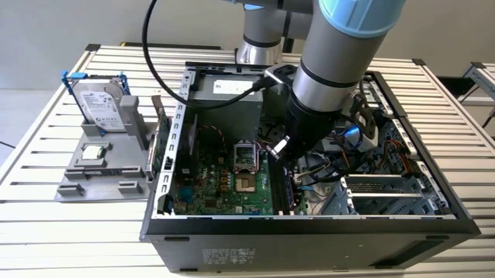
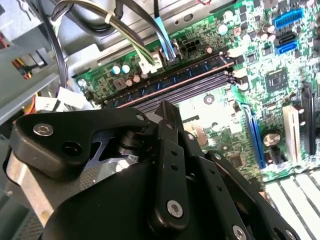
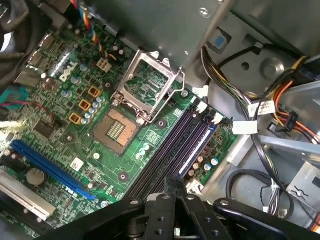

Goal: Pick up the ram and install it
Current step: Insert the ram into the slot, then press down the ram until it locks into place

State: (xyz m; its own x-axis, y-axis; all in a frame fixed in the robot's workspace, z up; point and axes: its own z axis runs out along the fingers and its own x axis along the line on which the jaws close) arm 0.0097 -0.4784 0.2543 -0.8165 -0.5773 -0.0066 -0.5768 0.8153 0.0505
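Your gripper (image 2: 167, 112), fingers pressed together and empty, hovers over the ram (image 2: 170, 80), seated in its motherboard (image 2: 240, 125) slot, cable bundles (image 2: 145, 55) crowding the case (image 1: 309, 223) edge beside it.

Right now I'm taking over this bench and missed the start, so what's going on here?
A robot arm reaches into the open computer case, its gripper poised just above the memory slots beside the empty processor socket. The ram appears to stand in the slot farthest from that socket. A hard drive sits on a grey stand on the exterior view's left, outside the case.
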